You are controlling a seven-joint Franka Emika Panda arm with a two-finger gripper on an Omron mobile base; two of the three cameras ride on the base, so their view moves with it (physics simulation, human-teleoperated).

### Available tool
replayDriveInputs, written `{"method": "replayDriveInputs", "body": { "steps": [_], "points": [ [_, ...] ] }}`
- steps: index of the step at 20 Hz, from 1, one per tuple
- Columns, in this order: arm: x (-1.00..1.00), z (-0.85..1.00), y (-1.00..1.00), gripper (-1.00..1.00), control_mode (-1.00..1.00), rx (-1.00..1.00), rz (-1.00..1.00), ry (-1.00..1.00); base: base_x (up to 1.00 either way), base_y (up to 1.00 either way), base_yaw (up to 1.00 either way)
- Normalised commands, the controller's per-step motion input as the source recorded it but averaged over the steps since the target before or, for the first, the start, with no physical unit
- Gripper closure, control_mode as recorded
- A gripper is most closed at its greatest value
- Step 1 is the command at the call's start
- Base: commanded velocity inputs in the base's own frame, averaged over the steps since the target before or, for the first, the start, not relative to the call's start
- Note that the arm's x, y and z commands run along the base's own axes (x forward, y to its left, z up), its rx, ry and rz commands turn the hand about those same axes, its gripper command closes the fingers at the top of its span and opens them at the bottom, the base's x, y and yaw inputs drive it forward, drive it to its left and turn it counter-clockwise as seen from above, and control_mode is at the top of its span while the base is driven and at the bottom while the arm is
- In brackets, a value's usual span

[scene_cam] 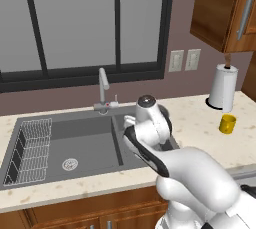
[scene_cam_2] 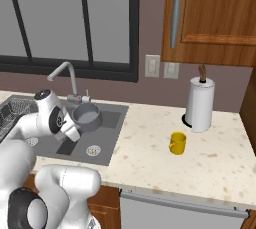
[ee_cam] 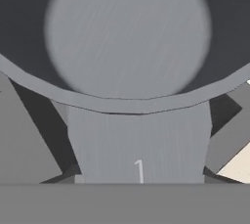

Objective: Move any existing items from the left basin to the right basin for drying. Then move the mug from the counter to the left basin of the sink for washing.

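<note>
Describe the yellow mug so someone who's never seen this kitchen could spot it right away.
Start at the beige speckled counter right of the sink. In front of the tall white paper towel roll stands the yellow mug, small and bright, unlike the grey cup over the sink.

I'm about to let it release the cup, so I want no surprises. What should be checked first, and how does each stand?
1. grey cup held at the gripper: ok.
2. Cup over the right basin, not the left basin: ok.
3. Cup upright, mouth up: ok.
4. Cup low enough to let go: cannot tell.
5. Basin floor below the cup free: cannot tell.
6. yellow mug waiting on the counter: ok.
</note>
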Motion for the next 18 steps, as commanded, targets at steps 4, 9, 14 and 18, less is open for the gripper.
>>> {"method": "replayDriveInputs", "body": {
  "steps": [4, 9, 14, 18],
  "points": [
    [0.41, -0.11, -0.36, 1.0, -1.0, 0.06, 0.02, 0.0, 0.0, 0.0, 0.0],
    [0.52, -0.14, -0.27, 1.0, -1.0, 0.05, 0.02, 0.02, 0.0, 0.0, 0.0],
    [0.52, -0.21, -0.09, 1.0, -1.0, 0.05, 0.02, 0.07, 0.0, 0.0, 0.0],
    [0.48, -0.28, 0.01, 1.0, -1.0, 0.01, 0.04, 0.1, 0.0, 0.0, 0.0]
  ]
}}
